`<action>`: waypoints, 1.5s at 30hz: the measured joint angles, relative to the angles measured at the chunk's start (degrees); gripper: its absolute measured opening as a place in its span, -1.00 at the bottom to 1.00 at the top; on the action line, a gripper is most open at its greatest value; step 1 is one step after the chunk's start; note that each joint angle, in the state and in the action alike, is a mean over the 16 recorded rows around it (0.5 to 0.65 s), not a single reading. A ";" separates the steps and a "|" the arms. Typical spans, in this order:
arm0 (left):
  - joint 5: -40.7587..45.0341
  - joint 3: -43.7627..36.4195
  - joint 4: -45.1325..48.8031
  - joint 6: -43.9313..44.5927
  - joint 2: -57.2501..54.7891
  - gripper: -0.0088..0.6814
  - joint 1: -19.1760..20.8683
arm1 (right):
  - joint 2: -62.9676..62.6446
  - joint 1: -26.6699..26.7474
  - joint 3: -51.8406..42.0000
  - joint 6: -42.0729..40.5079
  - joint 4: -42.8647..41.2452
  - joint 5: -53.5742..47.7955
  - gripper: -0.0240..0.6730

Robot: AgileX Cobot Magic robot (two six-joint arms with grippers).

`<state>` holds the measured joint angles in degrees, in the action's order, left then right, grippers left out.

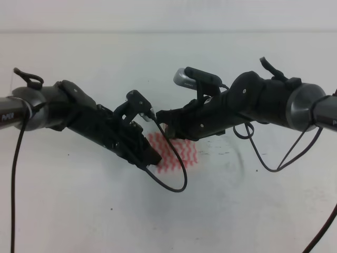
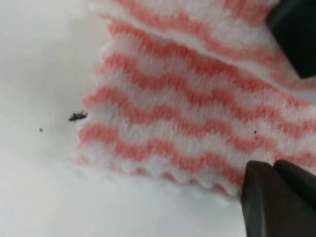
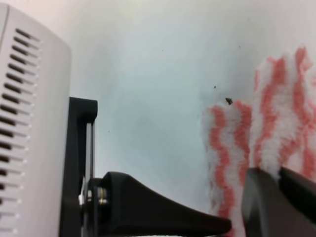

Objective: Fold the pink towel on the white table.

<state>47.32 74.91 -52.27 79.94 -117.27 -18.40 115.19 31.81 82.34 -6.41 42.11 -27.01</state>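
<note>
The pink towel (image 1: 179,153) lies small and partly doubled over on the white table (image 1: 79,211), between the two arms. My left gripper (image 1: 154,159) is at the towel's near-left corner. In the left wrist view its fingers (image 2: 274,197) are closed together on the towel's (image 2: 187,118) near edge. My right gripper (image 1: 162,120) is at the far-left corner. In the right wrist view it (image 3: 279,197) pinches the towel (image 3: 276,123), which bunches upward there. The right gripper's dark tip (image 2: 296,34) also shows over the towel's far edge.
A black cable (image 1: 176,184) loops from the left arm onto the table in front of the towel. Another cable (image 1: 263,158) hangs under the right arm. A dark speck (image 2: 77,116) lies on the table beside the towel. The left arm's pale vented housing (image 3: 29,123) is close by.
</note>
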 joint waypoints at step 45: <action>-0.09 0.01 1.55 0.36 0.07 -0.99 1.66 | -0.07 -0.01 0.00 -0.08 -0.12 -0.83 -0.86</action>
<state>47.23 74.92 -50.72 80.31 -117.20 -16.74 115.12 31.80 82.34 -6.48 41.99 -27.84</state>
